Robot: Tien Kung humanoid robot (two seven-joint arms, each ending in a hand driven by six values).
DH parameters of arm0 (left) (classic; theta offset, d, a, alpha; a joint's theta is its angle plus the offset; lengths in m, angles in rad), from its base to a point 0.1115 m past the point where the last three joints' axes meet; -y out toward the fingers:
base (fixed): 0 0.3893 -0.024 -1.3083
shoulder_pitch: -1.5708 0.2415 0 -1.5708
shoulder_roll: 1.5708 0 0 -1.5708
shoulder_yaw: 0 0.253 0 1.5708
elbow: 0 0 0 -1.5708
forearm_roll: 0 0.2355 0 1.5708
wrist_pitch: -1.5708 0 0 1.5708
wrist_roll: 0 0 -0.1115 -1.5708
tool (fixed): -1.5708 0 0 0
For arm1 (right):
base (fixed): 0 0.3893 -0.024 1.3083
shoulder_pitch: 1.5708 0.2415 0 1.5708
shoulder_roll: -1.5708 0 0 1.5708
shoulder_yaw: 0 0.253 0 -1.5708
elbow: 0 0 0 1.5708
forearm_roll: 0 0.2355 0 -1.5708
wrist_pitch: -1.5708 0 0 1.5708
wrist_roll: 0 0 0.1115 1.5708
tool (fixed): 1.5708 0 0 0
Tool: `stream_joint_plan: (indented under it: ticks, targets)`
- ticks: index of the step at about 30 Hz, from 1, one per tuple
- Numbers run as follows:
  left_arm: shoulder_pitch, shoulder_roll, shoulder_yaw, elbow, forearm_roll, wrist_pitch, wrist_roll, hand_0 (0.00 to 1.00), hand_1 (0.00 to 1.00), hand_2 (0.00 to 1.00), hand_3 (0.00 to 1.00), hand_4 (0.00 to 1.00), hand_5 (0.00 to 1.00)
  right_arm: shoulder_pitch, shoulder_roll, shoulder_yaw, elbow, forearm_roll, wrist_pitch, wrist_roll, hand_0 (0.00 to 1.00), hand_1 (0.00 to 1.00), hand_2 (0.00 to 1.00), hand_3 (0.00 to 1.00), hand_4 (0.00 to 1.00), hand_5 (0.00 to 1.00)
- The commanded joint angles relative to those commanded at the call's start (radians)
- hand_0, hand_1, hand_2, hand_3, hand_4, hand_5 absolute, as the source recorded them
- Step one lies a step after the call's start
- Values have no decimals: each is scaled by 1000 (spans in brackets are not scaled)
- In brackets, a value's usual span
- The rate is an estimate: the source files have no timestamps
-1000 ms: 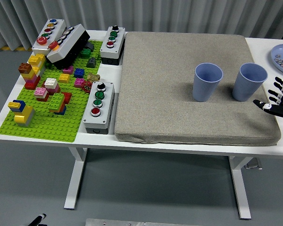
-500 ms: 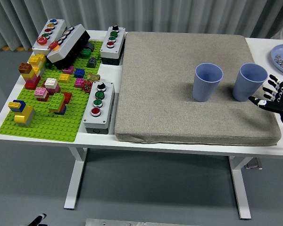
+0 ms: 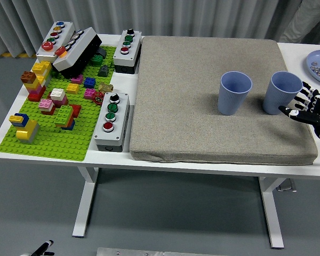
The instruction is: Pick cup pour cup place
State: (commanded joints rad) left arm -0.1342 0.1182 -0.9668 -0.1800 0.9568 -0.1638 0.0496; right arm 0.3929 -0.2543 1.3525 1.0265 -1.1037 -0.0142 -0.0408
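Two blue cups (image 3: 235, 93), right hand (image 3: 308, 108) fingers spread beside one, arm cropped

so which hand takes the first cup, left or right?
Right. The right hand, fingers spread, sits beside the right blue cup on the grey mat. The left arm barely shows at the bottom edge.

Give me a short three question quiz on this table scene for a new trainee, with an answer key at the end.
1. True or false: the right hand already grasps the right cup.
2. How many blue cups stand on the grey mat?
3. Which lies left of the mat: A) a green brick baseplate, B) a laptop, C) a kettle?

Key:
1. False; its fingers are spread beside the cup, holding nothing.
2. Two: the right cup and the left cup.
3. A.
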Motion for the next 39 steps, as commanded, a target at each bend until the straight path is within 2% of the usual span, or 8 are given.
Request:
stream_joint_plan:
  ticks: [17, 39]
  targets:
    - [-5, 2, 4, 0, 4, -2, 2, 869, 852, 862, 776, 640, 978, 48, 10, -41, -65, 38, 4, 20, 922, 883, 948, 976, 888, 296]
    - [-14, 5, 25, 0, -1, -3, 0, 870, 852, 862, 775, 640, 974, 51, 30, -41, -91, 49, 1, 41, 922, 882, 944, 971, 887, 303]
